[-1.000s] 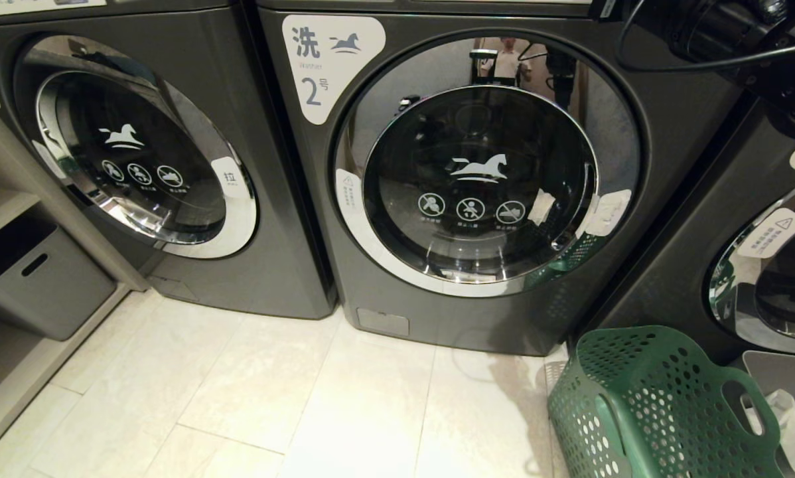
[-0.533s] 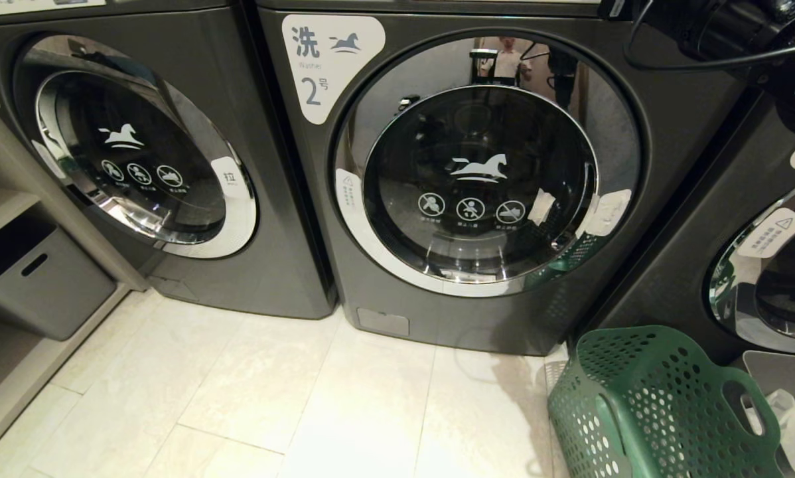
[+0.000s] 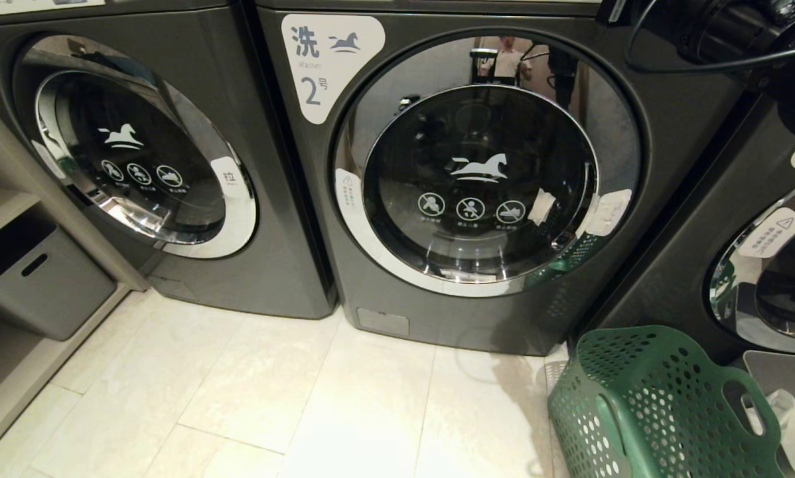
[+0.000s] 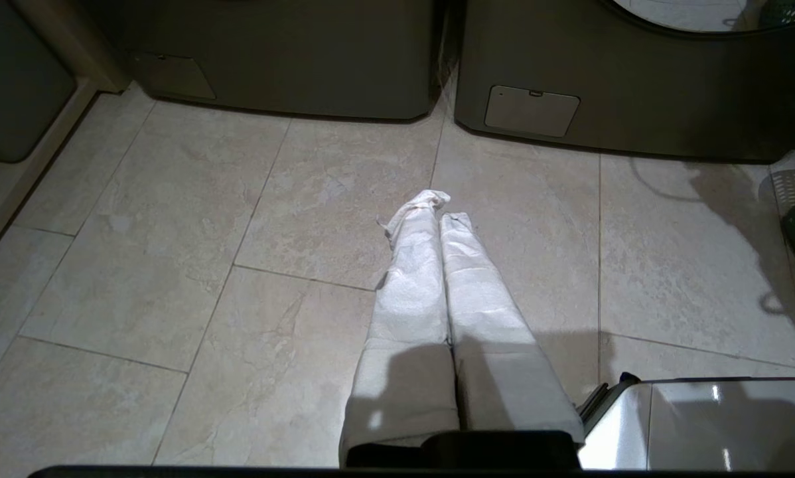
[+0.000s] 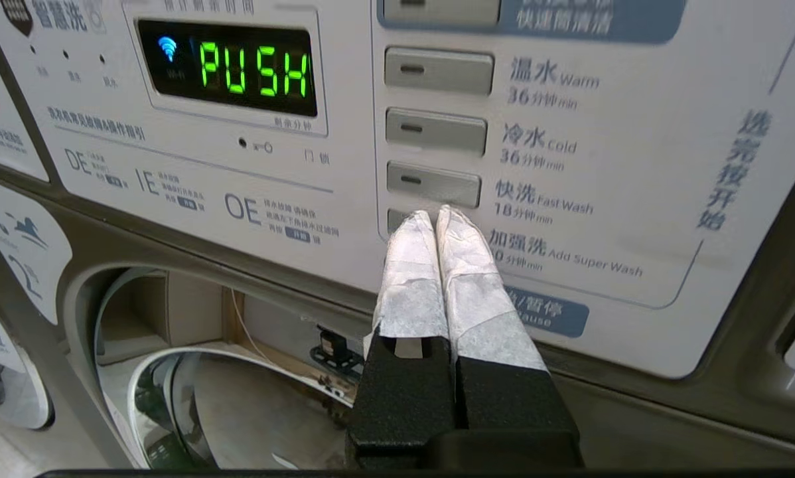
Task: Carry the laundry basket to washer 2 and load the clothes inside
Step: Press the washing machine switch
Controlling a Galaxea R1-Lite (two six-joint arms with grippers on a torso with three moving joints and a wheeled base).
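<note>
The green basket point(image 3: 663, 405) sits on the floor tiles point(image 3: 304, 398) at the right front corner of washer 2 point(image 3: 484, 179), whose round door point(image 3: 484, 189) is closed. Up at its control panel point(image 5: 437, 133), the right gripper point(image 5: 440, 222) has its wrapped fingers pressed together, empty, tips at the lowest grey button; the display point(image 5: 228, 66) reads PUSH. The left gripper point(image 4: 431, 206) hangs closed and empty above the tiles

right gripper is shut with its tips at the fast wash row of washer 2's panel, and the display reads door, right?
Not quite. The right wrist view shows the display reading PUSH, not door. The rest holds: the right gripper is shut, tips just under the Fast Wash button on washer 2's panel.
</note>
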